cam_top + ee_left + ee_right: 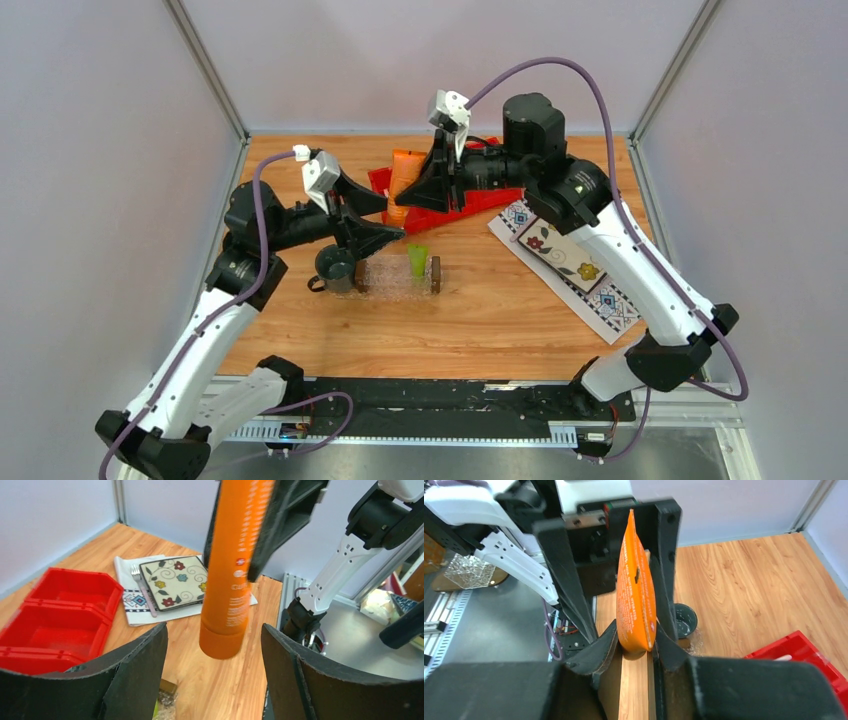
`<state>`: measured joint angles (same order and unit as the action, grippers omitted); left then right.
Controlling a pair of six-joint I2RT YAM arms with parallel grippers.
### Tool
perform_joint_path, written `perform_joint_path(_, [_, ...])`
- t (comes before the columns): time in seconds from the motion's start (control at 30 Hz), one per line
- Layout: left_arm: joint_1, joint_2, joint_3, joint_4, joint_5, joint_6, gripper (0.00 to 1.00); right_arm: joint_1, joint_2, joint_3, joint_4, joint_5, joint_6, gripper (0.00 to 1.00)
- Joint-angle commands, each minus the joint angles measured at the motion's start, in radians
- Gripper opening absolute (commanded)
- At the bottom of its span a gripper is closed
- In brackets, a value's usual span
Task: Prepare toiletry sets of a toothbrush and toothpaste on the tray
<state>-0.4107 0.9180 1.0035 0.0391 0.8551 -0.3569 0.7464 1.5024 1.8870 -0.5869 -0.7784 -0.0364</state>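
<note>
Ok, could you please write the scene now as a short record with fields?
orange tube: in the air, clamped by the right pincer
left pincer: open, one finger on each side of the orange tube
green tube: in the clear holder
clear holder: on the table, beside the mug

orange toothpaste tube [235, 570]: white print runs along its length in the left wrist view, mostly too small and blurred to read. One larger word near the cap end starts "Cu", rest cut off. Right wrist view: same print, illegible.
</note>
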Motion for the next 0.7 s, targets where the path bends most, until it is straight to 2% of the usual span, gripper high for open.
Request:
perform_joint_path(0.0, [0.01,-0.051,0.125,-0.292,0.013,0.249,0.76,-0.016,-0.073,-0.051,-0.017,0.05,-0.094,0.0])
perform_joint_path(0.1, [0.013,-0.062,0.197,-0.411,0.021,0.315,0.77,-0.022,-0.103,-0.098,-0.04,0.064,-0.135,0.0])
perform_joint_path(0.23, [0.013,-0.059,0.302,-0.484,0.03,0.355,0.76,-0.024,-0.125,-0.152,-0.056,0.05,-0.172,0.0])
perform_joint_path(0.4, [0.013,-0.038,0.331,-0.444,0.024,0.335,0.76,-0.022,-0.119,-0.184,-0.076,0.004,-0.203,0.0])
perform_joint_path(0.67, [0.013,0.016,0.279,-0.317,0.045,0.276,0.77,0.01,-0.091,-0.186,-0.111,-0.018,-0.246,0.0])
